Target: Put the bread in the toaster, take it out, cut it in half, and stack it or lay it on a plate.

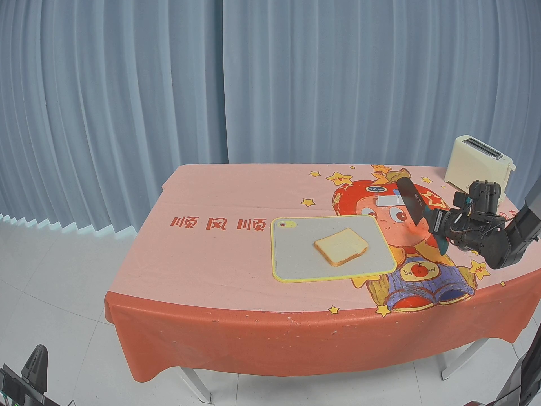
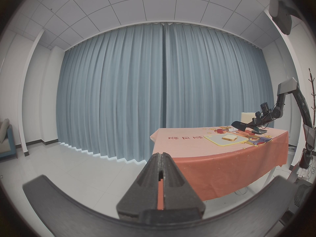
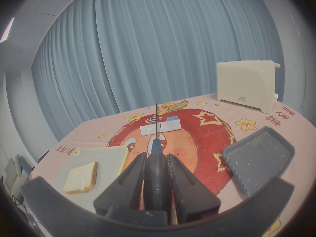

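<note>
A slice of bread (image 1: pixel 341 246) lies flat on a grey cutting board with a yellow rim (image 1: pixel 293 255) in the middle of the table. A cream toaster (image 1: pixel 479 167) stands at the far right corner, its slots showing nothing inside. My right gripper (image 1: pixel 438 221) hovers above the table between board and toaster, shut on the handle of a knife (image 1: pixel 411 199) whose dark blade points up and toward the board. In the right wrist view the blade (image 3: pixel 156 122) shows edge-on past the gripper (image 3: pixel 157 158), with the bread (image 3: pixel 81 177) off to one side. My left gripper (image 2: pixel 160 181) is shut on nothing, low and well away from the table.
A dark grey rectangular plate (image 3: pixel 258 158) rests on the table beside my right gripper, on the toaster's side. A small white and blue block (image 1: pixel 389 199) lies behind the board. The pink cloth (image 1: pixel 214 255) left of the board is bare. Curtains hang behind the table.
</note>
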